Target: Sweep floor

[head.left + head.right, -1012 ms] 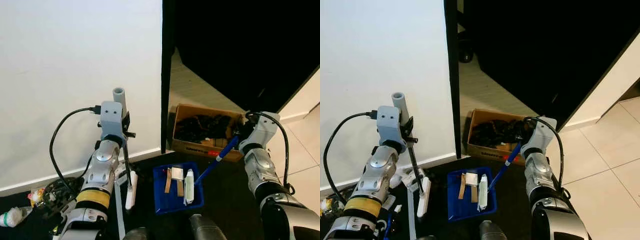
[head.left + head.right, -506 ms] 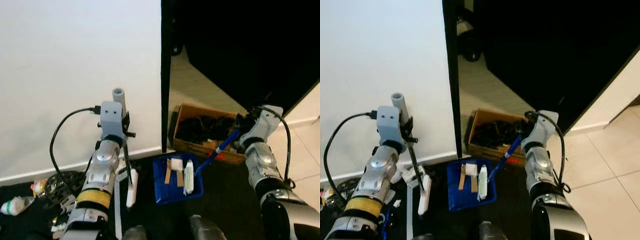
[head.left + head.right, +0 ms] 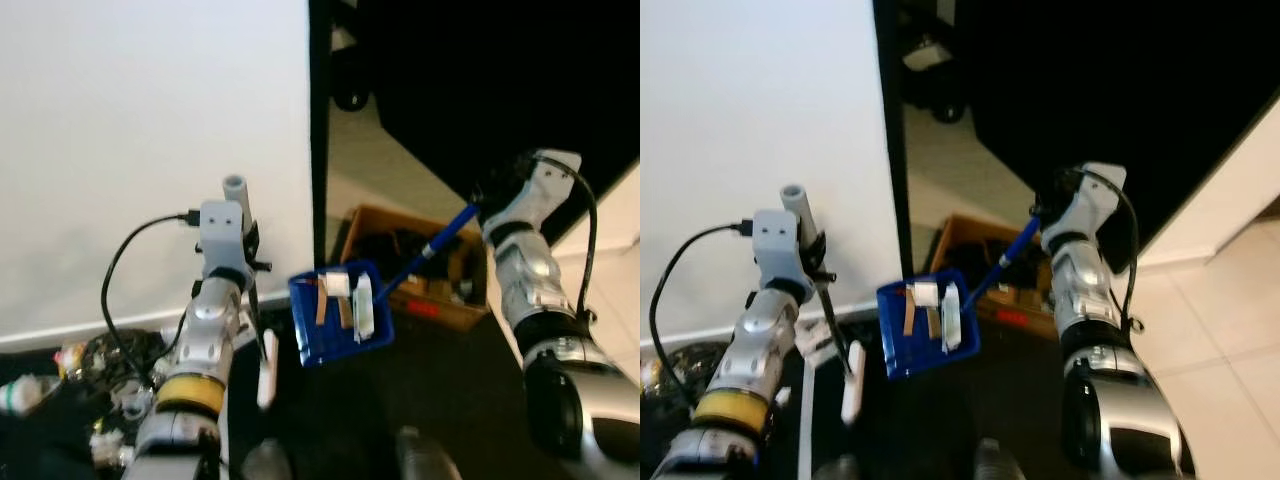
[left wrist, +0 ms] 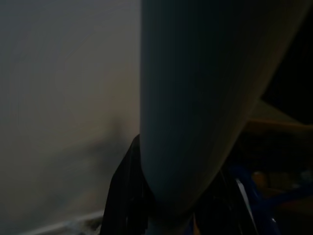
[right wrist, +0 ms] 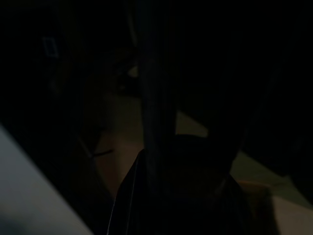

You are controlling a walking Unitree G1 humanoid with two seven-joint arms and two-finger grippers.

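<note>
R gripper point(image 3: 487, 203) clamps blue plastic dustpan point(image 3: 340, 312) w/ scraps, held level so nothing spills; L gripper point(image 3: 240, 238) grips grey broom handle point(image 3: 236, 192) upright.

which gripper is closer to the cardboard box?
Right. The right gripper holds the blue dustpan's handle just above the cardboard box. The left gripper grips the broom handle near the white wall, further from the box.
</note>
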